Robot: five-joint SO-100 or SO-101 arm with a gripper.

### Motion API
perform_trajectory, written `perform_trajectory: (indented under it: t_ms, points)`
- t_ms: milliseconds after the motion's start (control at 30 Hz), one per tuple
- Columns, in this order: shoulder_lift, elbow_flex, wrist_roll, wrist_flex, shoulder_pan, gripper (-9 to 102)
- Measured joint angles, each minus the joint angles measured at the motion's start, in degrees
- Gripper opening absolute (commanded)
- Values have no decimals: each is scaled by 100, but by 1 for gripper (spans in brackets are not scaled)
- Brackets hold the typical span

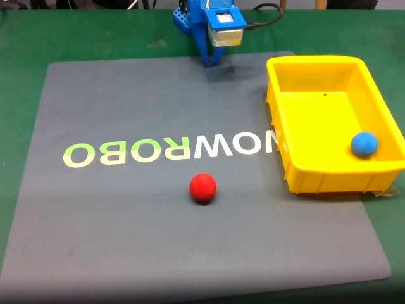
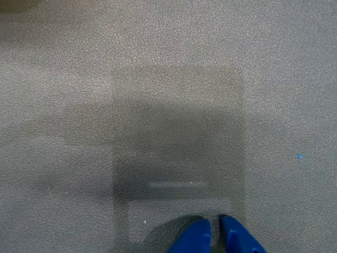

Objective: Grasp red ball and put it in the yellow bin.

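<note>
red ball lies on the mat well in front of the near-closed, empty gripper; it should open wide and move over the ball first, then descend centred.

A single blue robot arm stands at the far edge of the scene in the fixed view, a little right of centre. It is folded down compactly, with a pale grey motor block showing at the wrist and a black cable leading off to the right. Its gripper points straight down, the blue fingers tapering to a narrow tip close to the surface below. In the wrist view, the gripper enters from the bottom edge, just right of centre. Two blue fingertips sit side by side with only a thin dark slit between them, nothing held. Their shadow falls directly beneath them.
</note>
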Motion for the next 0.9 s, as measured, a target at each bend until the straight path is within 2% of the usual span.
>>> perform_trajectory:
  t_ms: [567, 633, 700, 767, 900]
  points:
    - [0, 0, -62, -9, -158, 0]
    - [0, 0, -62, -9, -158, 7]
    - [0, 0, -70, -9, -158, 21]
    - [0, 0, -176, -149, -149, 30]
    - [0, 0, -510, -729, 308, 36]
